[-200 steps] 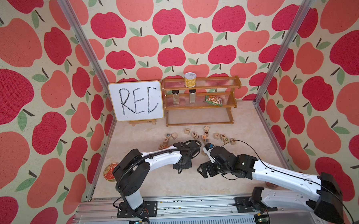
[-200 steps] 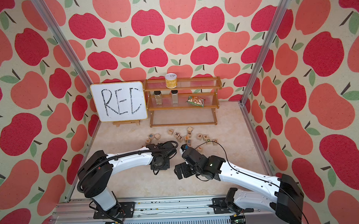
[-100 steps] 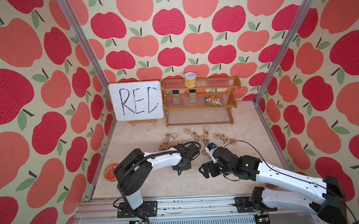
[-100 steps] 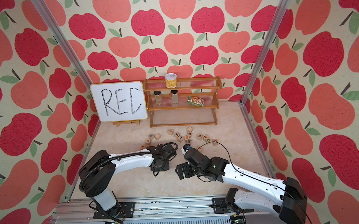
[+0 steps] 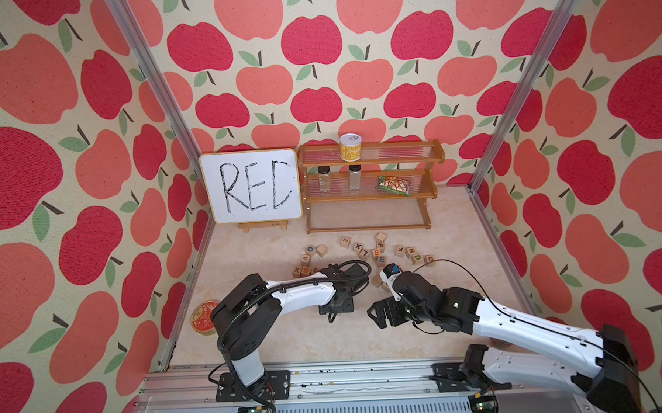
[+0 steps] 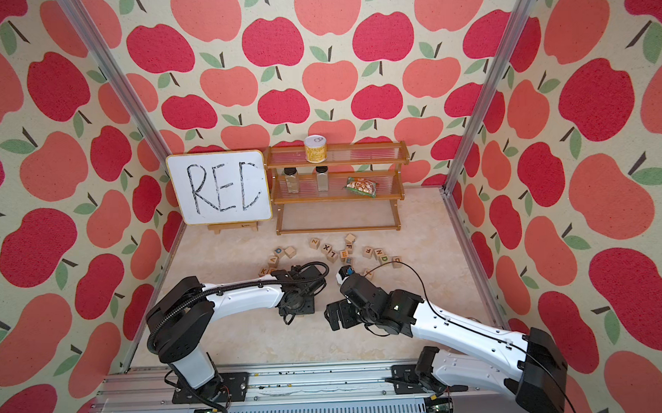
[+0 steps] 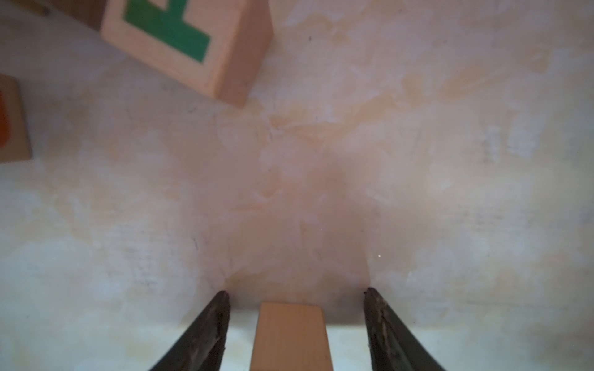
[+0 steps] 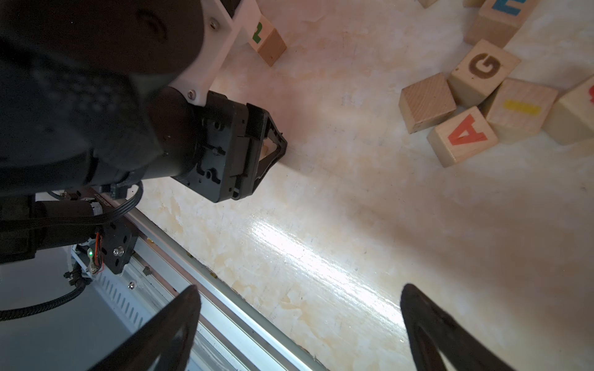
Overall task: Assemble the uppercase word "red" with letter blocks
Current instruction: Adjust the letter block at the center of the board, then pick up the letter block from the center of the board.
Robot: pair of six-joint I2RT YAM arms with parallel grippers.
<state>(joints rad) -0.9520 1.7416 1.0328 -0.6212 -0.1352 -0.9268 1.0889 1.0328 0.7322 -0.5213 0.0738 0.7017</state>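
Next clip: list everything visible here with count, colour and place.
White board with black handwritten letters: one, back left.
Brown wooden two-tier rack: one, back centre.
Yellow can: one, top tier.
Clear glass jars: two, black-capped, lower tier.
Snack packet: one, green-orange, lower tier.
Round tin: one, red-orange, front left.
Light-wood letter cubes: roughly twenty, scattered centrally.
Plain-faced wooden cube: one, on the table.
Left hand: black, open, straddling that cube untouched.
Right hand: black, open, empty.

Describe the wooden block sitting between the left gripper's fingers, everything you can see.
It is a smooth light-wood block; only one plain face shows in the left wrist view, so its letter is hidden. It sits between the fingers of the left gripper, whose jaws stand open with a clear gap on either side, touching it nowhere. It seems to rest on the marbled tabletop, casting a soft shadow.
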